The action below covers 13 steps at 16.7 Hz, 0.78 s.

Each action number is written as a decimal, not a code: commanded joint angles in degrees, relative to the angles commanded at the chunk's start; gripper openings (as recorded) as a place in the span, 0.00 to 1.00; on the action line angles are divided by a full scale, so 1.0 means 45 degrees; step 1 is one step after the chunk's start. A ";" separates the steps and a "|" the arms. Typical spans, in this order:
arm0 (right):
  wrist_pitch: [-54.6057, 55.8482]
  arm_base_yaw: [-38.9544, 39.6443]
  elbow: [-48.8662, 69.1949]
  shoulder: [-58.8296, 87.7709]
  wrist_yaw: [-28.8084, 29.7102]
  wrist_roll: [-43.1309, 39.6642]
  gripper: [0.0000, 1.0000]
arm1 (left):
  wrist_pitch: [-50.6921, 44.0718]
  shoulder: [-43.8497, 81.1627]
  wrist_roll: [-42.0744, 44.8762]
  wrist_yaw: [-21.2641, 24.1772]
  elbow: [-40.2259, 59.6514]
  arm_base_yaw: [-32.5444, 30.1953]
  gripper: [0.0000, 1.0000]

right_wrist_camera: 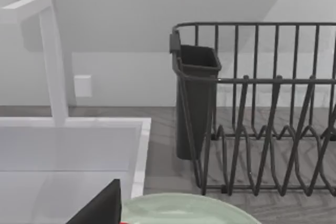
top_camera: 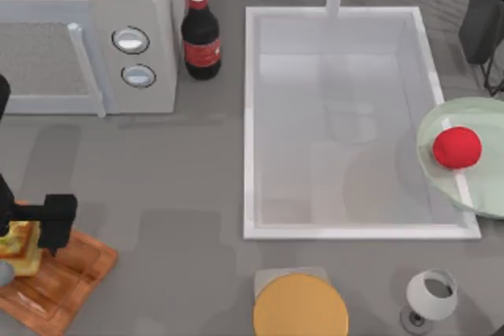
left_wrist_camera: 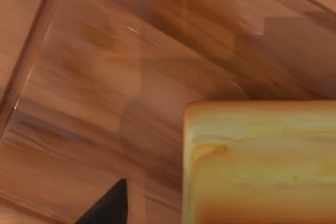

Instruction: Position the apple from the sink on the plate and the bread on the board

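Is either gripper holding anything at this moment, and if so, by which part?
The left gripper is at the bread over the board, but whether it grips it cannot be told. The apple lies free on the plate.

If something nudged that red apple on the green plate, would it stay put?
Probably not for long. The apple looks round and smooth, so it would likely roll. The plate looks shallow with a low rim, which might slow it only slightly. Part of the plate overhangs the sink, so it may roll in.
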 joint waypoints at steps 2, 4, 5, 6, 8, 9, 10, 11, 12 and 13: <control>0.0000 0.0000 0.0000 0.0000 0.0000 0.0000 1.00 | -0.0001 -0.0010 0.0001 0.0000 0.0005 0.0003 1.00; 0.0000 0.0000 0.0000 0.0000 0.0000 0.0000 1.00 | 0.0033 -0.0105 0.0122 0.0001 -0.0007 0.0004 1.00; 0.0000 0.0000 0.0000 0.0000 0.0000 0.0000 1.00 | 0.0104 -0.0279 0.0370 0.0002 -0.0053 0.0006 1.00; 0.0000 0.0000 0.0000 0.0000 0.0000 0.0000 1.00 | 0.0212 -0.0520 0.0747 0.0004 -0.0143 0.0009 1.00; 0.0000 0.0000 0.0000 0.0000 0.0000 0.0000 1.00 | 0.0538 -0.1200 0.1907 0.0007 -0.0458 0.0019 1.00; 0.0000 0.0000 0.0000 0.0000 0.0000 0.0000 1.00 | 0.0757 -0.1640 0.2706 0.0009 -0.0683 0.0025 1.00; 0.0000 0.0000 0.0000 0.0000 0.0000 0.0000 1.00 | 0.1004 -0.2133 0.3630 0.0011 -0.0943 0.0032 1.00; 0.0000 0.0000 0.0000 0.0000 0.0000 0.0000 1.00 | 0.1279 -0.2677 0.4680 0.0013 -0.1234 0.0040 1.00; 0.0000 0.0000 0.0000 0.0000 0.0000 0.0000 1.00 | 0.1580 -0.3270 0.5854 0.0016 -0.1556 0.0049 1.00; 0.0000 0.0000 0.0000 0.0000 0.0000 0.0000 1.00 | 0.1906 -0.3909 0.7155 0.0018 -0.1906 0.0059 1.00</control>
